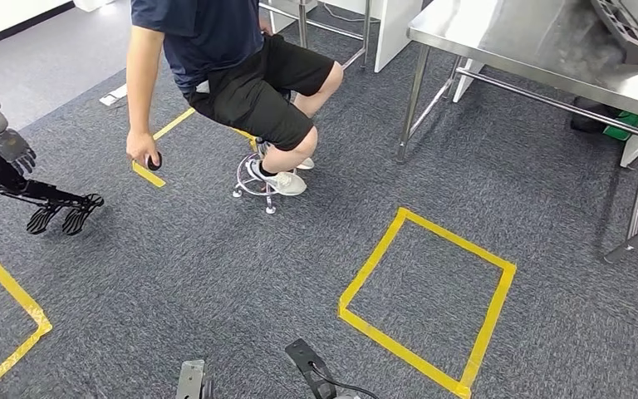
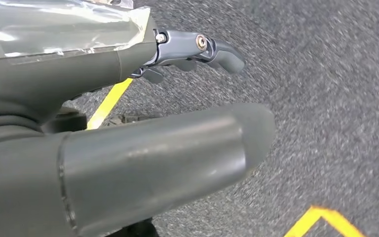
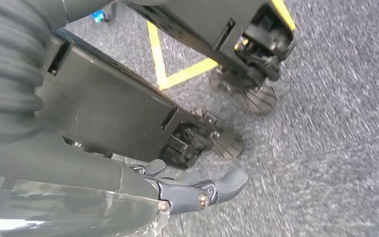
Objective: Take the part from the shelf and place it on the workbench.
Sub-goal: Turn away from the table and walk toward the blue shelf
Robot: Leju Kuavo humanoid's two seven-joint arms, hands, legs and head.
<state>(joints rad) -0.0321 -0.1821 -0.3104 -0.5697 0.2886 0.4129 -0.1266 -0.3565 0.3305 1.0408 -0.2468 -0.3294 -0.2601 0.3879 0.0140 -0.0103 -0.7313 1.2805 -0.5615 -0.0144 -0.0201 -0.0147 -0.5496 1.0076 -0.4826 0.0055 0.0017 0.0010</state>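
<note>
- Grey carpet (image 1: 216, 274) covers the floor, marked with a yellow tape square (image 1: 370, 262). A person (image 1: 216, 50) sits on a stool (image 1: 253, 179) ahead of us.
- We take the steel table (image 1: 465, 37) at the far right to be the workbench. We note no shelf among the items recorded.
- We cannot place the part with confidence, as neither hand carries it. A dark gridded item (image 1: 627, 29) lies on the table top at the frame corner. It is too cropped to say whether it is a part or a tray, so we give no long axis for it.
- The table lies forward and to the right of the robot, so we judge the right arm the nearer to the bench. The left arm is well apart from it.
- The left hand (image 1: 60, 214) is held out low at the robot's left side, over bare carpet. Its fingers (image 2: 212, 49) are splayed, the thumb (image 2: 177, 148) stands clear of them, and it grasps nothing.
- The right hand (image 3: 177, 190) hangs low, pointing at the carpet. Its fingers are loosely extended with nothing between them. We read it as released, though the view is blurred.
- We judge the pickup not yet begun, since a shelf must first be faced.
</note>
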